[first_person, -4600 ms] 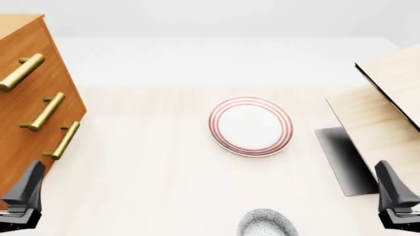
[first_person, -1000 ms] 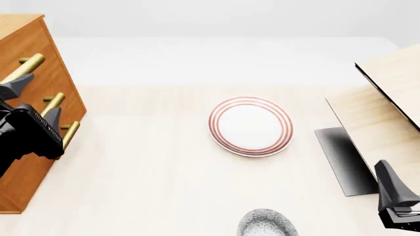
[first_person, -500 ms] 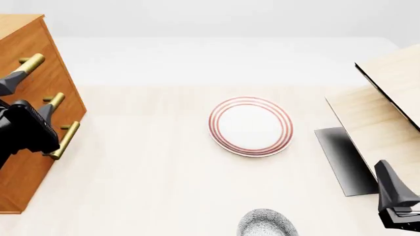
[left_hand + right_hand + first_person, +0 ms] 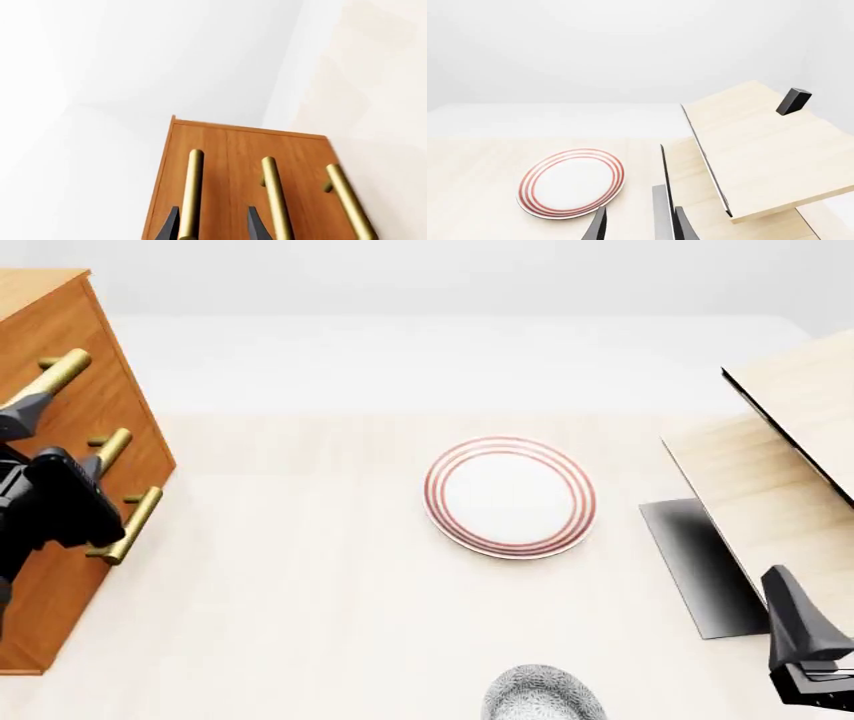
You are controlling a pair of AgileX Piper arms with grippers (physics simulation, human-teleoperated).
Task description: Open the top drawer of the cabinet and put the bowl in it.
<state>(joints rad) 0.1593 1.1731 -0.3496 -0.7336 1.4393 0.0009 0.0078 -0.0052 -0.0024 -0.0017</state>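
The orange-brown cabinet (image 4: 38, 590) stands at the table's left edge with all three drawers shut. My left gripper (image 4: 60, 445) is open at the top drawer (image 4: 64, 330). In the left wrist view its dark fingers (image 4: 171, 225) straddle that drawer's brass handle (image 4: 192, 185), with no grip shown on it. The speckled bowl (image 4: 541, 698) sits at the near edge of the table, cut off by the frame. My right gripper (image 4: 798, 635) rests open at the near right, holding nothing, well away from the bowl.
A white red-ringed plate (image 4: 510, 496) lies mid-table. A pale light-wood structure (image 4: 787, 470) with a grey base fills the right side and carries a small dark block (image 4: 793, 101). The two lower brass handles (image 4: 273, 195) sit close beside the left gripper.
Over the last seconds my left gripper rose from the near left corner to the cabinet front, then edged in around the top handle. The right arm, bowl and plate have stayed still.
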